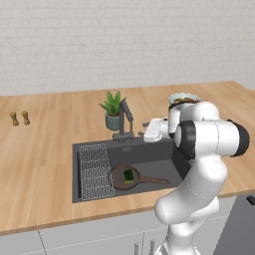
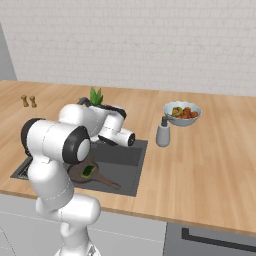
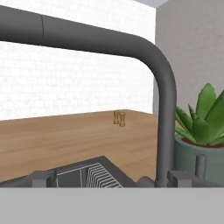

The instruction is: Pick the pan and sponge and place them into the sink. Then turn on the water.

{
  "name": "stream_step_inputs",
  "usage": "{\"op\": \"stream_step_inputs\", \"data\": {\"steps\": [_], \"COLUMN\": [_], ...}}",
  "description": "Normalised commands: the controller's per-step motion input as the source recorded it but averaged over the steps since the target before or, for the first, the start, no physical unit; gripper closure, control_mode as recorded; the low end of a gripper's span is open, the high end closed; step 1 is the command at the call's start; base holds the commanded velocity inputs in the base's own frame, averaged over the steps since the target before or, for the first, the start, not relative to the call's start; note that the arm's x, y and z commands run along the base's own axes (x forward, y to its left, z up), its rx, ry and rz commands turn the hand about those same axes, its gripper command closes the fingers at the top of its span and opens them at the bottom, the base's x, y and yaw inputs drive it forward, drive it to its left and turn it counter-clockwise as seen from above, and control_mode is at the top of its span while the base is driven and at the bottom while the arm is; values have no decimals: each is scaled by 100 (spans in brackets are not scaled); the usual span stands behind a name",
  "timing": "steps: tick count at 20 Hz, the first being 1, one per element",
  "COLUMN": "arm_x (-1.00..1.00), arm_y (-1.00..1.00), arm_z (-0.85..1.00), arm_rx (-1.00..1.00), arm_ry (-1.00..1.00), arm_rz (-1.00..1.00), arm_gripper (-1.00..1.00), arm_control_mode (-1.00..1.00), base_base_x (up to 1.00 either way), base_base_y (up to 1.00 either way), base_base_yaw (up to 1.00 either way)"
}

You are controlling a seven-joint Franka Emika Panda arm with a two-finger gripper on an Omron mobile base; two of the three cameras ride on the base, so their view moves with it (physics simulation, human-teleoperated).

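The dark pan (image 1: 119,178) lies in the sink (image 1: 149,155), handle pointing right, and the green sponge (image 1: 128,175) rests inside it. From the right, the pan (image 2: 80,174) and sponge (image 2: 89,171) show past my arm. No water runs from the dark faucet (image 1: 124,118). My gripper (image 1: 147,130) hovers over the sink's back rim just right of the faucet, pointing at it. In the hand view the gripper (image 3: 111,179) is open and holds nothing. The faucet neck (image 3: 166,113) rises close ahead, and its spout arches across the top.
A potted plant (image 1: 113,110) stands behind the faucet, close to the hand's path (image 3: 202,127). A wire rack (image 1: 94,170) fills the sink's left side. A fruit bowl (image 2: 182,112) and soap dispenser (image 2: 163,132) sit right of the sink. Two shakers (image 1: 20,118) stand far left.
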Motion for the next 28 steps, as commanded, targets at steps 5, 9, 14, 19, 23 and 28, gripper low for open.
{"op": "stream_step_inputs", "data": {"steps": [5,9,14,19,23,28], "arm_x": [26,30,34,30,22,19], "arm_y": [9,0,0,0,0,2], "arm_z": [-1,-11,-11,-15,-22,-21], "arm_rx": [-3,-1,0,0,0,-3], "arm_ry": [0,0,0,0,0,0], "arm_rz": [-1,0,-1,-1,-1,-2], "arm_gripper": [-100,-100,-100,-100,-100,-100], "arm_control_mode": [-100,-100,-100,-100,-100,-100], "base_base_x": [0,0,0,0,0,0], "base_base_y": [0,0,0,0,0,0], "base_base_yaw": [0,0,0,0,0,0]}}
